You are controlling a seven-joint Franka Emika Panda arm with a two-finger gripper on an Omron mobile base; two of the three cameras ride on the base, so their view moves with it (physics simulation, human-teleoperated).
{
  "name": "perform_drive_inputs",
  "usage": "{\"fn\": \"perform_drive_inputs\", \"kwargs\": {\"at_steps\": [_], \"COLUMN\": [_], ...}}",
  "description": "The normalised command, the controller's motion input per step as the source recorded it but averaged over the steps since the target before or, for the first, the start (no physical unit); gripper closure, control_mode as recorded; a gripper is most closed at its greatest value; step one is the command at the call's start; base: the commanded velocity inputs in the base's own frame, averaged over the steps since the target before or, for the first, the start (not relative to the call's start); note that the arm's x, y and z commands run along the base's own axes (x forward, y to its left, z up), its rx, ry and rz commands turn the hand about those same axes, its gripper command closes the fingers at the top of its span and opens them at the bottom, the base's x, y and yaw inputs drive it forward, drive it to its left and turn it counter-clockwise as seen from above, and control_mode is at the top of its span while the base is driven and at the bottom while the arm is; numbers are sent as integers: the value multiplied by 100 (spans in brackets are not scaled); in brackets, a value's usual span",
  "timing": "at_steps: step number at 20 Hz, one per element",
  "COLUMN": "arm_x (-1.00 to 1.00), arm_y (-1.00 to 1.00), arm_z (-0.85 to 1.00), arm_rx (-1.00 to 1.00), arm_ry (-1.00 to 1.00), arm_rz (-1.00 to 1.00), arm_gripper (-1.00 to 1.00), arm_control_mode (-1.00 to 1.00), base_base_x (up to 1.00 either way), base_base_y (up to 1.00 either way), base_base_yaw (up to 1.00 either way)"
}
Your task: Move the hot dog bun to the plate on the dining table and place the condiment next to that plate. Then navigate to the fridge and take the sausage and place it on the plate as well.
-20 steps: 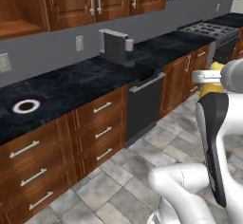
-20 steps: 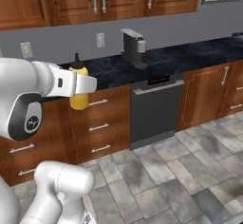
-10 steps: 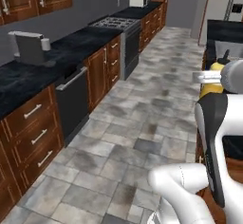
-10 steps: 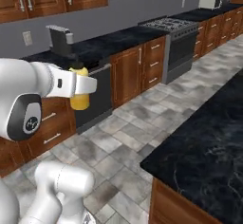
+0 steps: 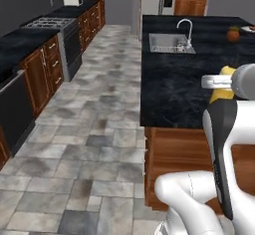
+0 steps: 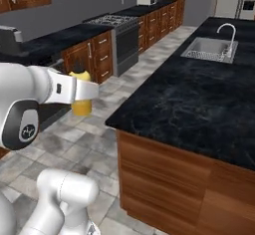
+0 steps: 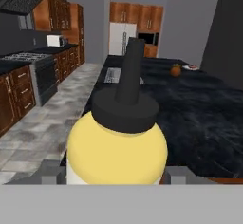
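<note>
The condiment bottle (image 7: 116, 147) is held clamped in the gripper (image 7: 116, 173); it is not yet placed beside the plate (image 7: 191, 68), and the sausage is judged outstanding.

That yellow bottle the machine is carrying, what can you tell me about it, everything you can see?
The yellow bottle is a round-shouldered squeeze bottle, smooth like plastic, topped by a black cap with a tall tapered nozzle. It stands upright and looks closed. The claw holds it in the air, gripping its upper body just below the cap, above the tiled floor beside the dark stone island counter. Nothing else touches it. No label is visible.
</note>
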Motion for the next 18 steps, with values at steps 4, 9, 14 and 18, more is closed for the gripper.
{"fn": "perform_drive_inputs", "kwargs": {"at_steps": [4,9,14,18], "arm_x": [0,0,0,0], "arm_y": [0,0,0,0], "arm_z": [0,0,0,0], "arm_rx": [0,0,0,0], "arm_ry": [0,0,0,0], "arm_rz": [0,0,0,0], "arm_gripper": [100,100,100,100], "arm_control_mode": [100,100,100,100], "base_base_x": [-31,-3,6,20], "base_base_y": [-100,-100,-100,-100], "base_base_yaw": [-30,-25,-16,-12]}}
